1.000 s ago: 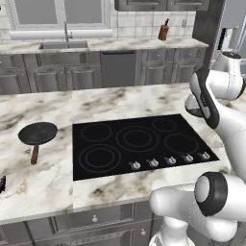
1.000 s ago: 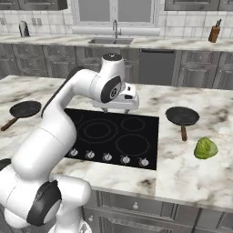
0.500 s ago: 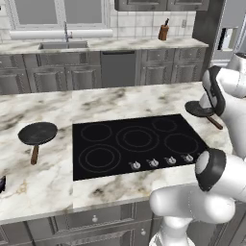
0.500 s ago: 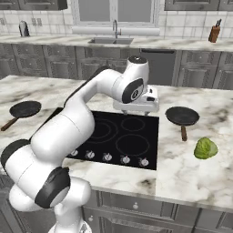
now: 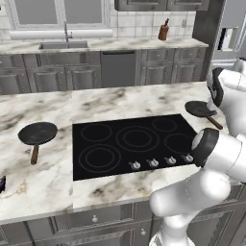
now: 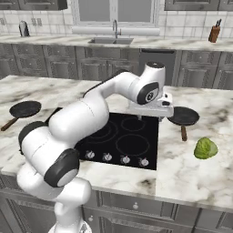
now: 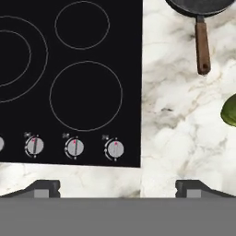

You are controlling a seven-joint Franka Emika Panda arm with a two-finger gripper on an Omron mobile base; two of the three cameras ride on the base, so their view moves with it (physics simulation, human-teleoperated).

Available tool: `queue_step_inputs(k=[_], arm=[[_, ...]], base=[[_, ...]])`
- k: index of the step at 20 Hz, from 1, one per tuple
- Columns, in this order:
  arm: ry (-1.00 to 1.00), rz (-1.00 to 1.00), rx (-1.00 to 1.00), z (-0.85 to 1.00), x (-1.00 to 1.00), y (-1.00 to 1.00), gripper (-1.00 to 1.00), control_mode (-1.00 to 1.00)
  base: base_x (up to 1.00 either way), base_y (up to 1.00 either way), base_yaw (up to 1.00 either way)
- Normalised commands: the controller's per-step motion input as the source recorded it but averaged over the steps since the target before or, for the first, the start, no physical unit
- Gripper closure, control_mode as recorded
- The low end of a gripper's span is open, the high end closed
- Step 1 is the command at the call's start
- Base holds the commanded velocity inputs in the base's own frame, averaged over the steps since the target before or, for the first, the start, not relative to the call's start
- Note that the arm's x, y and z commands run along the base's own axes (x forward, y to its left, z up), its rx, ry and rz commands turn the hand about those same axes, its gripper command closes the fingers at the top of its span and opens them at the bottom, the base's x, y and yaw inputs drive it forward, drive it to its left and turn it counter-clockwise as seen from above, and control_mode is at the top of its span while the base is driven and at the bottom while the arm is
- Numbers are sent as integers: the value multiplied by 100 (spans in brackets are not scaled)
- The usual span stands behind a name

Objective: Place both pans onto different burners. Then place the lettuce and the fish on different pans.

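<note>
The right-hand pan (image 7: 199, 5) sits on the marble ahead of our gripper (image 7: 117, 186) and off to its right, handle pointing back toward us; lettuce (image 7: 230, 110) is further right, cooktop (image 7: 69, 83) ahead-left; fingers spread wide, holding nothing

Both base views look forward and down across the cooktop (image 5: 134, 144) from behind the arm, one from either side, sharing part of the surface (image 6: 191, 168). The hand view looks straight down, close over the cooktop's right edge.
</note>
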Motion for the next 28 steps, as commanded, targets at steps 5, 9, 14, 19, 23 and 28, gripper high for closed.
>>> queue_step_inputs(k=[5,9,14,19,23,28], arm=[[10,-2,0,-17,24,-35,-100,-100],[3,0,0,-32,27,-28,-100,-100],[2,0,0,-33,42,-25,-100,-100],[2,0,0,-28,52,-27,-100,-100],[1,0,0,-24,48,-34,-100,-100],[2,0,0,-27,46,-33,-100,-100]], base=[[0,0,0],[0,0,0],[0,0,0],[0,0,0],[0,0,0],[0,0,0]])
